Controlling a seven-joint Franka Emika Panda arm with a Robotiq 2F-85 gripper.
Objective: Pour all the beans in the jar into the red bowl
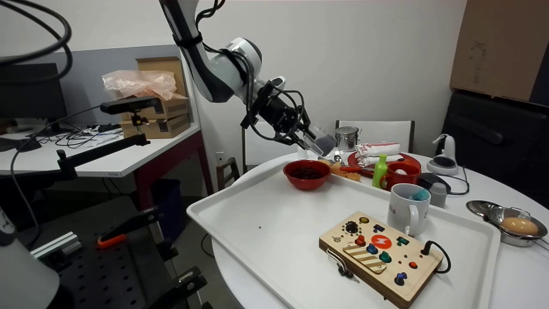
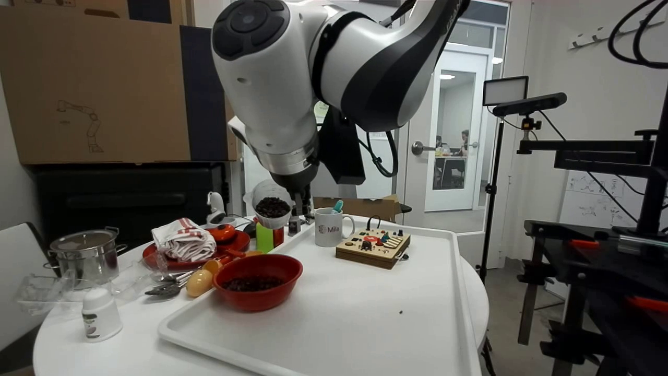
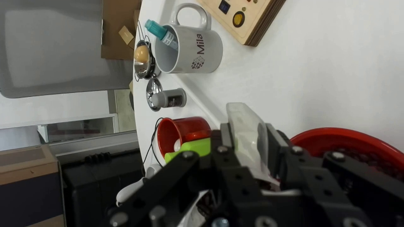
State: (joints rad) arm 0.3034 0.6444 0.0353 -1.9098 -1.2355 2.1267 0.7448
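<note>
- The wide white rectangular tray carries the round, shallow red bowl at its edge.
- The red bowl holds dark beans, so pouring seems partly done.
- The black two-fingered gripper is clamped on the small, squat, see-through jar.
- The jar hangs tilted near the bowl, more beans inside; the next move likely calls for a steeper tip, mouth squarely over the bowl.
- A tiny dark speck, perhaps a stray bean, lies on the tray.

In both exterior views we look across the counter from roughly opposite edges, sharing the tray; wrist view's super close, sideways, peering past the gripper.
</note>
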